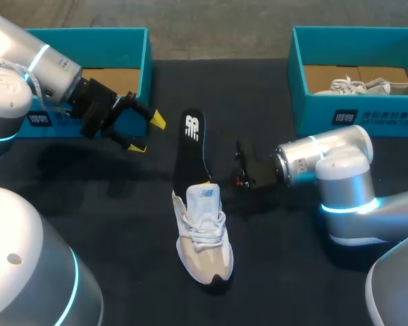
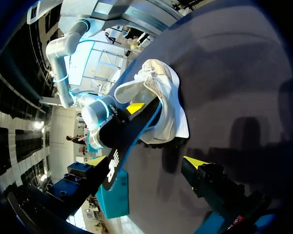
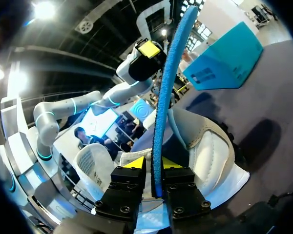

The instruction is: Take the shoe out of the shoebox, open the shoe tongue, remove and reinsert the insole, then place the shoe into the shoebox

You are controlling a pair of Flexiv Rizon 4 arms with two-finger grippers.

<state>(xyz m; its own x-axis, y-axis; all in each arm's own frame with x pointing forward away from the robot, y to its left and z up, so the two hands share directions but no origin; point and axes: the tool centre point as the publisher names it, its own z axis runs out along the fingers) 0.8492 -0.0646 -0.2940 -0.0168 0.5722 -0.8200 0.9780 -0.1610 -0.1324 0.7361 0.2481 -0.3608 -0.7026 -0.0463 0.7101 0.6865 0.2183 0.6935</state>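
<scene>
Now right tool (image 3: pixel 154 165) slightly open around insole (image 3: pixel 168 87)

We've got rounded silver arms here, left arm (image 1: pixel 47 64) and right arm (image 1: pixel 319 156), each ringed with glowing cyan bands back behind the claw. Our left gripper (image 1: pixel 147 134) is black with yellow wedge tips; our right gripper (image 3: pixel 154 165) shows black finger blocks with round screws just behind its yellow tips.
</scene>
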